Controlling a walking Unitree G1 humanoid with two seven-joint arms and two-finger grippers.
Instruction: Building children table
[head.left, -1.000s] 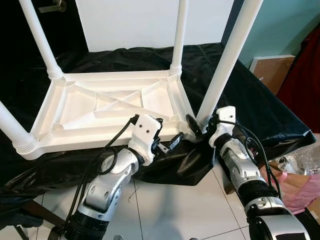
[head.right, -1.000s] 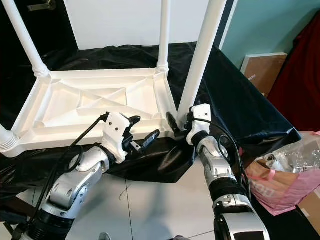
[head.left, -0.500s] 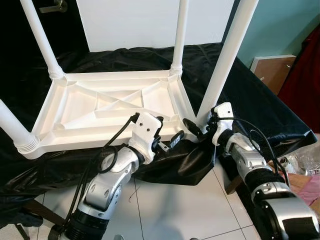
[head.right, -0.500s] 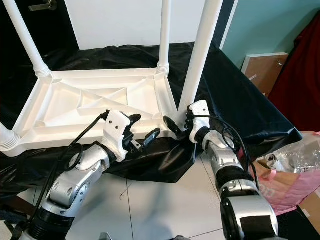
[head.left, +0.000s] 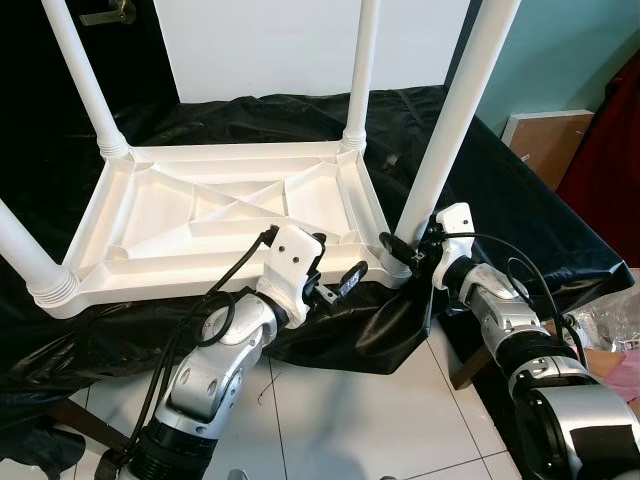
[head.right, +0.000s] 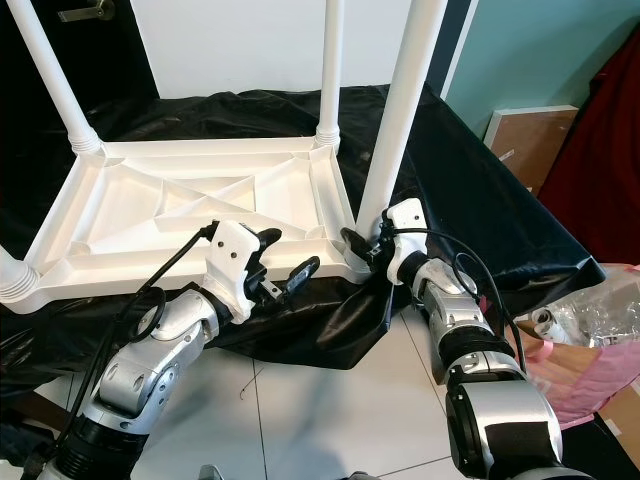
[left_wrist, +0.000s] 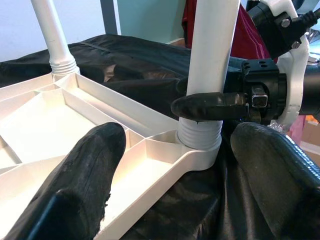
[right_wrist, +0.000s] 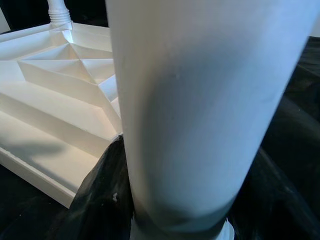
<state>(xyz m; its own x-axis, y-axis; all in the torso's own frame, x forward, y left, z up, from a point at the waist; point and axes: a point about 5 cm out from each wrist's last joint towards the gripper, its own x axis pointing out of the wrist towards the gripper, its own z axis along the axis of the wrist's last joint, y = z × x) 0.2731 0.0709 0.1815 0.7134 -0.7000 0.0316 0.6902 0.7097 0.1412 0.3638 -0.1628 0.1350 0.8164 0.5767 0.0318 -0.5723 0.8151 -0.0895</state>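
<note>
Table: I had the white children's table (head.left: 220, 215) upside down on a black cloth (head.left: 480, 190), all four legs standing up from its corners
Near-right leg: this leg (head.left: 445, 140) rose from the corner closest to my right arm; its ribbed collar looked seated in the socket, though I could not tell whether it was fully home
Right gripper: my right gripper (head.left: 400, 255) sat at the base of that leg, fingers closed around the shaft just above the collar, pinching it
Left gripper: my left gripper (head.left: 335, 285) hovered just off the table's near edge, fingers spread, holding nothing
Step in hand: I judged it to be seating or tightening this leg
Doing it well: keep the pinch low by the collar, keep the leg upright, and brace the table edge with the left gripper so the top does not slide on the cloth
</note>
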